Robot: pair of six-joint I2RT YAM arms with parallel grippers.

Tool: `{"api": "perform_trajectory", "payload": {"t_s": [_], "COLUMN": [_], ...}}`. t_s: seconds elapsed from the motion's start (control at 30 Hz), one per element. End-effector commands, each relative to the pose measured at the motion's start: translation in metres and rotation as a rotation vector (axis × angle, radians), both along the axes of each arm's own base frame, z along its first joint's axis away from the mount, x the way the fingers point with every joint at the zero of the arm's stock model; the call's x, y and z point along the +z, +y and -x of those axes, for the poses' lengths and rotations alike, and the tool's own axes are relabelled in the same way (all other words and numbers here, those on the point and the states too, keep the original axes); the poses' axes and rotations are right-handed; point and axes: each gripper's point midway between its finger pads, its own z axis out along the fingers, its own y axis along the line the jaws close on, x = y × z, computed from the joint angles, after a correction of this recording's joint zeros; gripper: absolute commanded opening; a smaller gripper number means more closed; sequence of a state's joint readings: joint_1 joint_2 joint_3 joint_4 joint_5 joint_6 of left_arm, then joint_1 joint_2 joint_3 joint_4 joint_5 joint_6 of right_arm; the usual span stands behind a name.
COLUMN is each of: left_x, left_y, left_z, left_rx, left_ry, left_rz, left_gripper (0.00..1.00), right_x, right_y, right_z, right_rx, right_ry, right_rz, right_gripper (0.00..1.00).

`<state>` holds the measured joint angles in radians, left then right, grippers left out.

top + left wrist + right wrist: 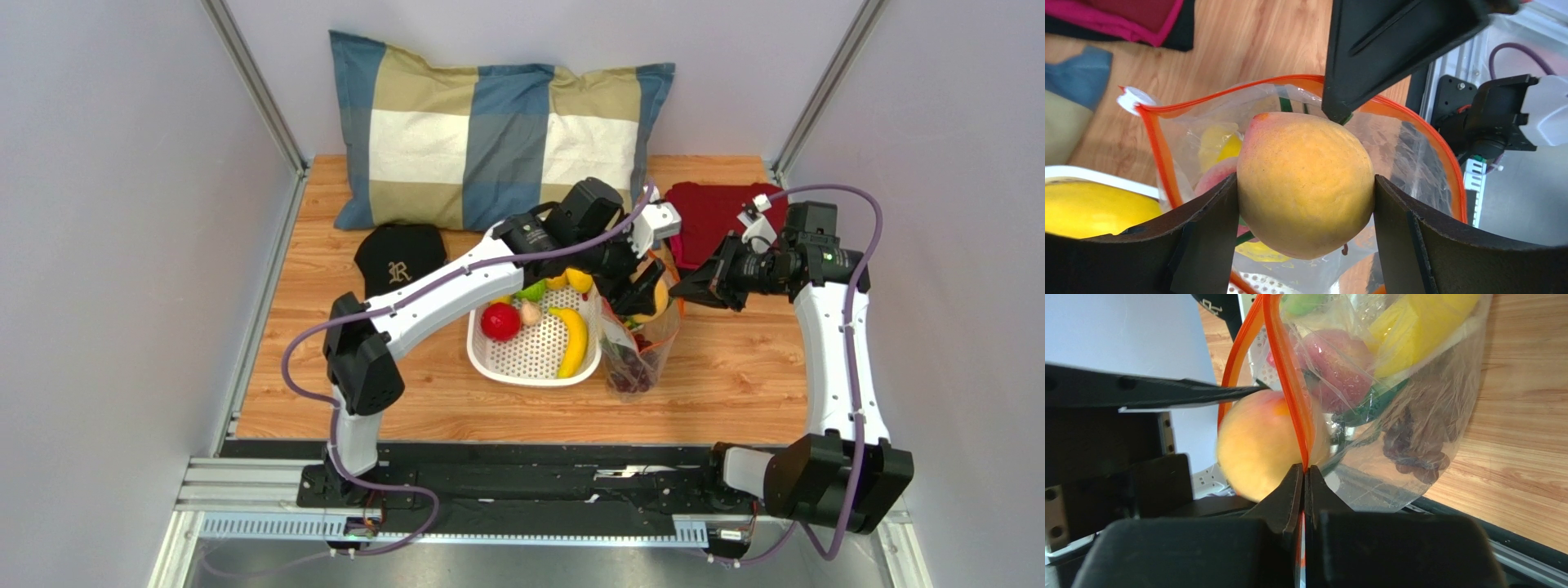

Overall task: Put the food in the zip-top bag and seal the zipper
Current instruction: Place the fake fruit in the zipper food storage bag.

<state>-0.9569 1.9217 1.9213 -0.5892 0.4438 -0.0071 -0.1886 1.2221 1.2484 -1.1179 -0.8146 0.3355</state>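
Note:
My left gripper [643, 290] is shut on a yellow-orange peach [1306, 177] and holds it right over the open mouth of the clear zip-top bag [1413, 144]. The orange-red zipper [1165, 159] rings that mouth. My right gripper [1304, 473] is shut on the zipper strip [1285, 367] at the bag's rim and holds the bag [638, 355] upright beside the basket. Inside the bag lie dark purple grapes [1413, 441], a pink fruit [1333, 361], a yellow piece [1413, 324] and green stems. The peach also shows in the right wrist view [1254, 447].
A white perforated basket [528, 358] left of the bag holds a banana [573, 341], a red apple [499, 321] and other pieces. A checked pillow [491, 129], a black cap [399, 257] and a red cloth [718, 221] lie behind.

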Motion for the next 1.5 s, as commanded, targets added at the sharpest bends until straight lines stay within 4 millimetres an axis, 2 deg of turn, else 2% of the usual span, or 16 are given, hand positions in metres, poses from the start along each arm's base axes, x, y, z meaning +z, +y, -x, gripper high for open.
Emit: {"api": "perform_trajectory", "payload": {"t_s": [0.0, 0.27, 0.33, 0.4, 0.5, 0.63, 0.67, 0.83, 0.93, 1.03, 1.07, 1.13, 1.17, 1.23, 1.37, 1.47], "left_x": [-0.009, -0.074, -0.081, -0.085, -0.063, 0.011, 0.029, 0.097, 0.111, 0.102, 0.085, 0.076, 0.05, 0.03, -0.04, -0.071], "left_y": [-0.008, 0.003, 0.008, 0.013, 0.016, 0.023, 0.025, 0.055, 0.077, 0.102, 0.11, 0.126, 0.139, 0.158, 0.193, 0.207], "left_z": [0.0, 0.006, 0.007, 0.013, 0.023, 0.036, 0.036, 0.019, 0.001, -0.012, -0.015, -0.019, -0.026, -0.031, -0.034, -0.037], "left_rx": [0.044, 0.089, 0.093, 0.081, 0.034, -0.012, -0.017, 0.057, 0.13, 0.188, 0.203, 0.239, 0.256, 0.288, 0.282, 0.278], "left_ry": [0.037, 0.157, 0.169, 0.181, 0.177, 0.112, 0.074, -0.069, -0.096, -0.093, -0.067, -0.059, -0.053, -0.071, -0.103, -0.108], "left_rz": [-0.038, -0.199, -0.222, -0.239, -0.191, -0.051, -0.024, 0.069, 0.079, 0.043, 0.009, -0.006, -0.065, -0.128, -0.361, -0.469], "left_gripper": [0.29, 0.28, 0.29, 0.4, 0.6, 0.87, 0.99, 0.99, 0.99, 0.96, 0.96, 0.96, 0.96, 0.96, 0.97, 0.98], "right_x": [0.023, 0.027, 0.027, 0.026, 0.023, 0.021, 0.02, 0.019, 0.018, 0.018, 0.018, 0.018, 0.018, 0.018, 0.017, 0.017], "right_y": [0.008, 0.009, 0.009, 0.008, 0.007, 0.006, 0.005, 0.005, 0.004, 0.004, 0.003, 0.003, 0.003, 0.003, 0.003, 0.004], "right_z": [0.002, 0.003, 0.002, 0.002, 0.001, 0.002, 0.002, 0.002, 0.002, 0.001, 0.001, 0.002, 0.002, 0.002, 0.002, 0.001], "right_rx": [0.028, 0.032, 0.031, 0.028, 0.026, 0.03, 0.032, 0.037, 0.041, 0.042, 0.043, 0.043, 0.044, 0.044, 0.046, 0.046], "right_ry": [-0.068, -0.074, -0.075, -0.073, -0.069, -0.072, -0.074, -0.076, -0.078, -0.083, -0.085, -0.083, -0.084, -0.084, -0.078, -0.076], "right_rz": [-0.035, -0.046, -0.043, -0.036, -0.025, -0.012, -0.009, -0.002, 0.003, 0.01, 0.012, 0.012, 0.013, 0.013, 0.011, 0.009], "right_gripper": [0.0, 0.0, 0.0, 0.0, 0.0, 0.0, 0.0, 0.0, 0.0, 0.0, 0.0, 0.0, 0.0, 0.0, 0.0, 0.0]}}
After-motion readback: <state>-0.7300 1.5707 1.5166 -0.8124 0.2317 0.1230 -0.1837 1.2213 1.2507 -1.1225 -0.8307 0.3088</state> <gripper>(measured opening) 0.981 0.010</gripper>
